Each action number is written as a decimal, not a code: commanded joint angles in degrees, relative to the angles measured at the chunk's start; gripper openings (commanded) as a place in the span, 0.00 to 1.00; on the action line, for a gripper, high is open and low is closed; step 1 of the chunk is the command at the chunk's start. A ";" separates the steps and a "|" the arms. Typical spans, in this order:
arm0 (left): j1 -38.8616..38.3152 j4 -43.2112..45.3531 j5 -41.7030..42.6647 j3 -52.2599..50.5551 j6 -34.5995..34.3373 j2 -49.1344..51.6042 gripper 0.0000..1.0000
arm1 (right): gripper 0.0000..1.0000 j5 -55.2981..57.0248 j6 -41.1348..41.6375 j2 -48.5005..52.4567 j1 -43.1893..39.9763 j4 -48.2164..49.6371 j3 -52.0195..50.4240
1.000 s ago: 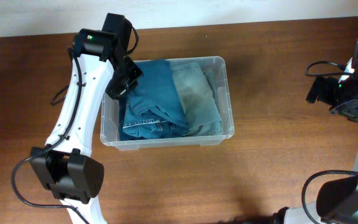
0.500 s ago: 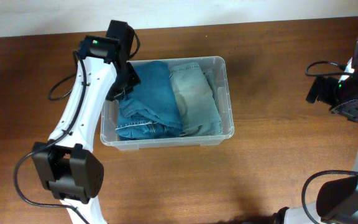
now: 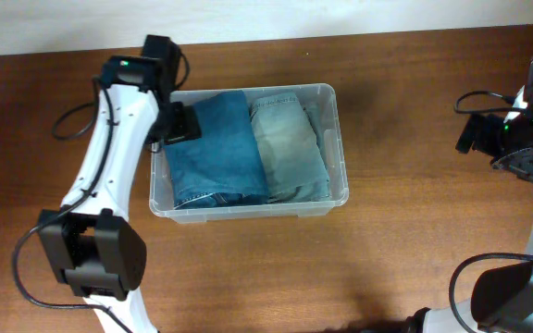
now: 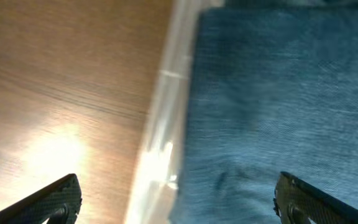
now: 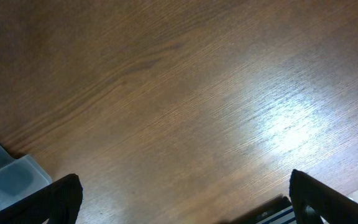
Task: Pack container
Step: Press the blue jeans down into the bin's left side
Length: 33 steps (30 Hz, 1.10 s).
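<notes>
**A:** Overhead, our container (image 3: 248,212) sits on the table (image 3: 405,240) with folded jeans (image 3: 216,148) inside. Our left gripper (image 3: 178,124) hovers over its left wall.

**B:** Left wrist: jaws wide, holding nothing. We should rise straight, without snagging the jeans. Right wrist: right gripper (image 5: 182,200) spread, empty, over bare table.

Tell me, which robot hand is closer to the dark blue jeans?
Left. The left gripper hangs over the container's left rim, right beside the dark blue jeans. The right gripper is far off to the right, over bare table.
</notes>
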 commanded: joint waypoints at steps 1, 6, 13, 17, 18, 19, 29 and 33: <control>1.57 -1.33 2.43 5.64 3.23 -1.51 0.96 | 0.98 0.48 0.22 0.00 -0.26 0.02 0.37; 0.35 -0.96 11.56 9.33 3.26 -1.51 0.31 | 0.98 0.48 0.22 -0.02 -0.26 0.02 0.37; -5.07 3.85 10.16 9.25 3.21 0.13 0.01 | 0.98 0.48 0.22 0.00 -0.26 0.00 0.37; -7.72 8.11 10.08 9.25 3.21 3.21 0.01 | 0.98 0.48 0.22 0.00 -0.26 0.02 0.37; -8.22 9.09 9.99 9.25 3.21 4.17 0.01 | 0.98 0.48 0.22 -0.02 -0.26 0.02 0.37; -8.63 10.10 9.57 9.25 3.19 5.22 0.01 | 0.98 0.48 0.22 -0.02 -0.26 0.02 0.37; -9.70 16.57 6.67 9.25 3.19 19.08 0.01 | 0.98 0.48 0.22 0.00 -0.26 0.02 0.37; -9.70 15.17 6.88 9.27 3.21 20.76 0.01 | 0.98 0.48 0.22 0.00 -0.26 0.02 0.37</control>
